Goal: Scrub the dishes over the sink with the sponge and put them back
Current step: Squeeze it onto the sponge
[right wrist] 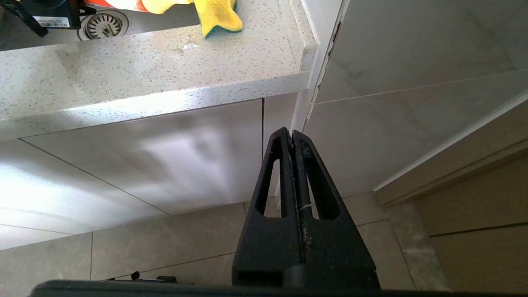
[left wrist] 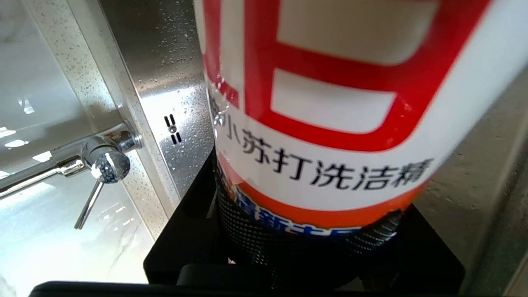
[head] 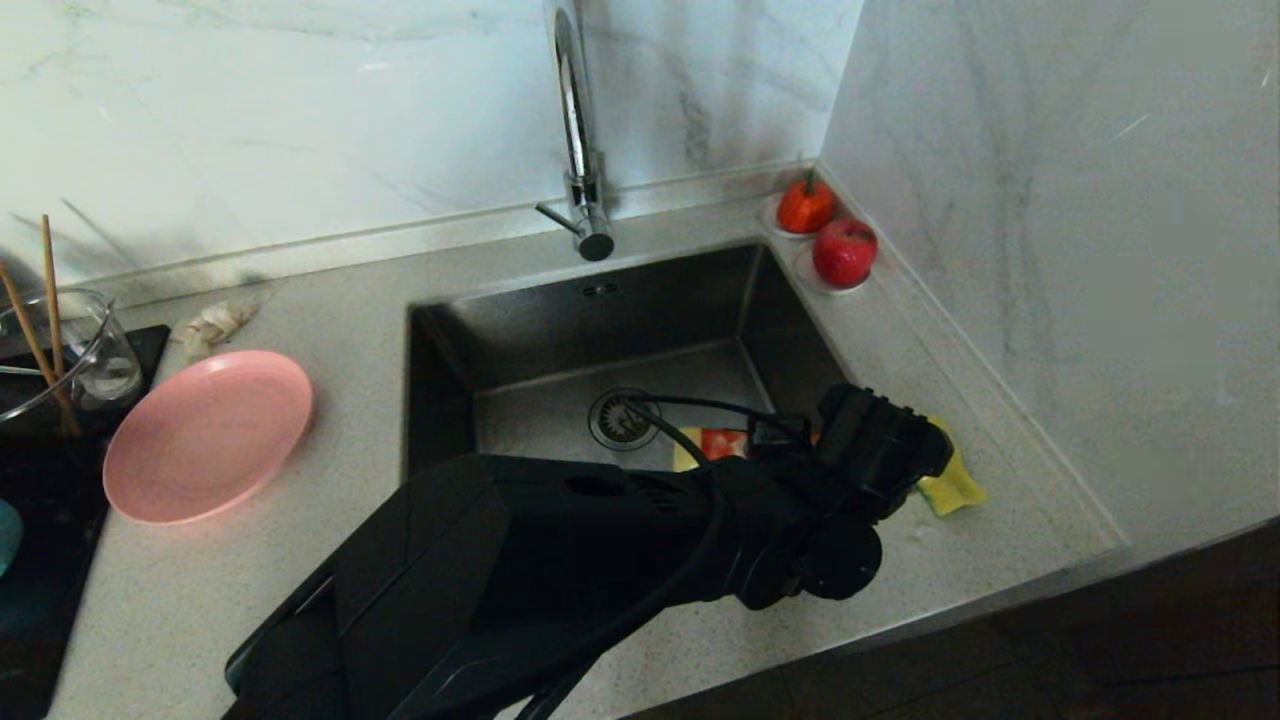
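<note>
While the left arm is reaching across the sink [head: 560, 330] toward its 4 o'clock corner, the left gripper [left wrist: 305, 243] is clamping a dish-soap bottle [left wrist: 330, 103], red-and-white label with Chinese print, above the basin. The sponge [head: 955, 485], yellow, is lying on the counter [head: 350, 300] at the sink's 4 o'clock, just beside the wrist. The pink plate [head: 205, 435] is sitting on the counter at the sink's 9 o'clock. The right gripper [right wrist: 293, 142], fingers pressed together and empty, is hanging below the counter edge.
</note>
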Available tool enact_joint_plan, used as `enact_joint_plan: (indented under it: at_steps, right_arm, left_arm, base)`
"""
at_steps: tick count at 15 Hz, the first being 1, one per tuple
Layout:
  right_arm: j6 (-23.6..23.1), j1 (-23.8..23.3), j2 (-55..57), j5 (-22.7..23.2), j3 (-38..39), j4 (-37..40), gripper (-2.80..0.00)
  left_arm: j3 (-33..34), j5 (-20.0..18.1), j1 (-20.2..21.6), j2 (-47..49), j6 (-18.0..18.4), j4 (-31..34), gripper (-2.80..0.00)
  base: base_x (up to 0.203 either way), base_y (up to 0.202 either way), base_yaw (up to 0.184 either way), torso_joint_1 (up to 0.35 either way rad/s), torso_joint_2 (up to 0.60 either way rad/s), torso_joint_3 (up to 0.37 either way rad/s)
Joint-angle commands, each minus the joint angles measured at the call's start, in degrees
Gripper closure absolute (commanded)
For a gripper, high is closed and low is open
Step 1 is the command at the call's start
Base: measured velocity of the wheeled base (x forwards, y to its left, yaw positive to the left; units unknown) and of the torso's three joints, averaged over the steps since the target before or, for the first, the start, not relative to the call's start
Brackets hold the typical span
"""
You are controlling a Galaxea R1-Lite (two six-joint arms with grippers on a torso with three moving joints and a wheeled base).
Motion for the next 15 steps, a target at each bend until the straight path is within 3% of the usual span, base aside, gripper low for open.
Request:
enact_joint_plan:
  at_steps: [1,7,11,15]
  right_arm:
    - [0.0,0.0,-0.03,0.01,0.01,0.0,0.0]
    - [0.0,0.0,-0.03,0.01,0.01,0.0,0.0]
    - [0.0,0.0,-0.03,0.01,0.01,0.0,0.0]
    - [-0.08,0.0,-0.03,0.01,0.01,0.0,0.0]
  left_arm:
    - [-0.02,0.34,-0.13,0.13,0.46,0.08,0.0]
    - [-0.02,0.16,-0.22,-0.76,-1.68,-3.34,0.0]
    - [0.07,-1.16,-0.14,-3.34,-10.19,-2.92,0.0]
    - [0.14,-6.28,0.26,-8.48,-21.12,-2.39,0.0]
  base:
    - [0.0,0.0,0.0,0.0,0.0,0.0]
    - [0.0,0.0,0.0,0.0,0.0,0.0]
    - [0.0,0.0,0.0,0.0,0.0,0.0]
    - [0.0,0.0,0.0,0.0,0.0,0.0]
